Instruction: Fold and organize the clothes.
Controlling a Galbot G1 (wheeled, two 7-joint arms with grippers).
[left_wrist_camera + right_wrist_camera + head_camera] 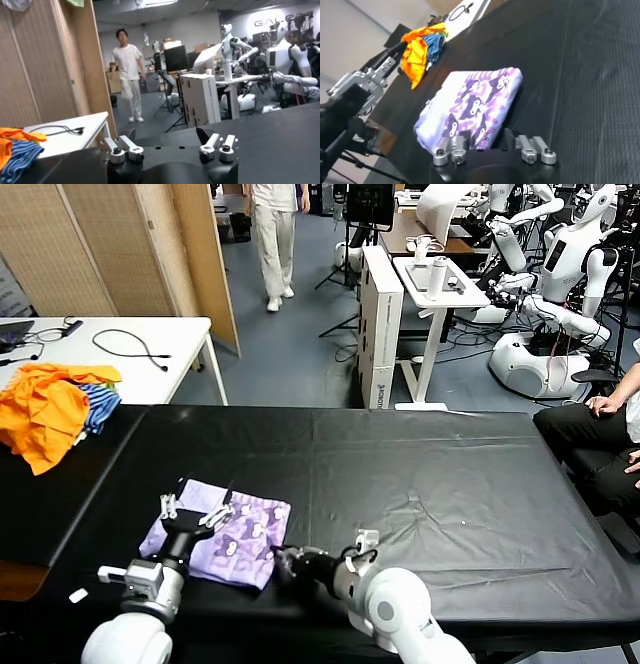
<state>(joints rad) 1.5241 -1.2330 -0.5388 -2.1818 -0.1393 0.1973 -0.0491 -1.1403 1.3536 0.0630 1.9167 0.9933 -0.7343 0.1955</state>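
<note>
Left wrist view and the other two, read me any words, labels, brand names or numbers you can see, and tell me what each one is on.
"GAL": large pale letters on the back wall in the left wrist view; the rest is hidden behind a robot.
White box beside the white stand: dark print down its edge, too small to read.
Folded lavender T-shirt: purple cartoon pattern only, no readable words.
Nothing else is legible.

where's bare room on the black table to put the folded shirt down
Free: the wide black table from the folded lavender T-shirt to the far edge and right end. Crowded: the near-left corner, with the left pincer over the shirt and the right pincer beside it; orange garments fill the far left.
</note>
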